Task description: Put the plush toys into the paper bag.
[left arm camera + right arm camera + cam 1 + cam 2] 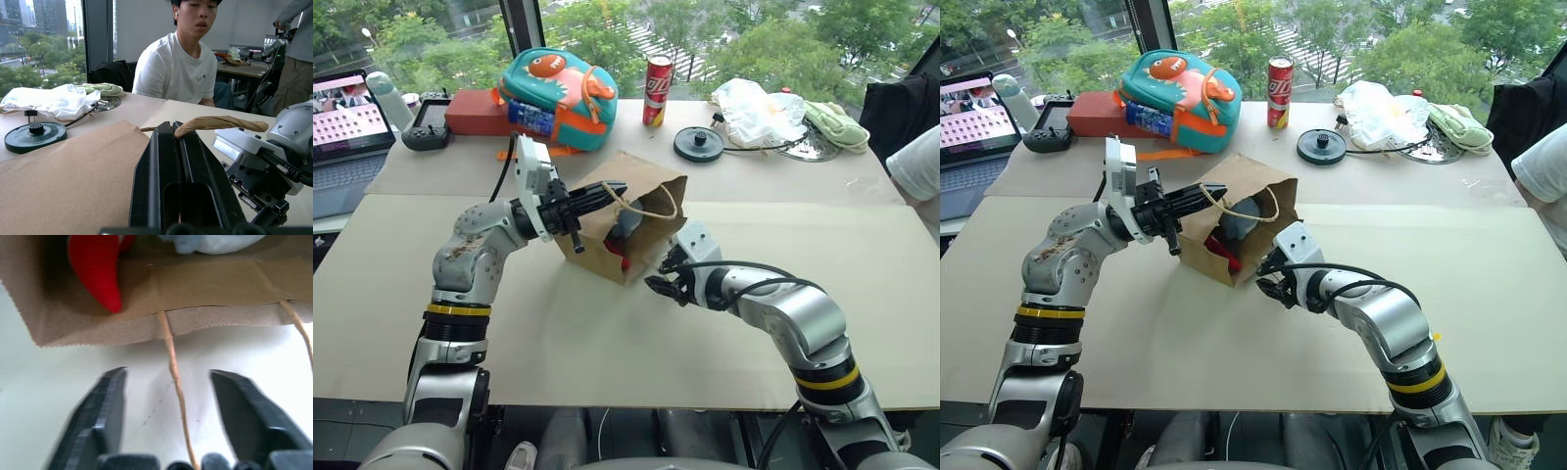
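The paper bag (636,230) lies tipped on the worktop (822,294), half hiding the red chili pepper (98,269) and grey-blue ball (210,241) inside. The left claw (612,191) pinches its upper twine handle (220,123) at the bag's 10 o'clock. The right claw (168,416), fingers apart and empty, straddles the lower handle (173,377) at 5 o'clock.

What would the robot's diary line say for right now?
toys: red chili and grey ball inside paper bag | left gripper: shut on upper handle | right gripper: open around lower handle

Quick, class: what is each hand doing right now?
Left hand: shut on the paper bag's twine handle.
Right hand: open, holding nothing.
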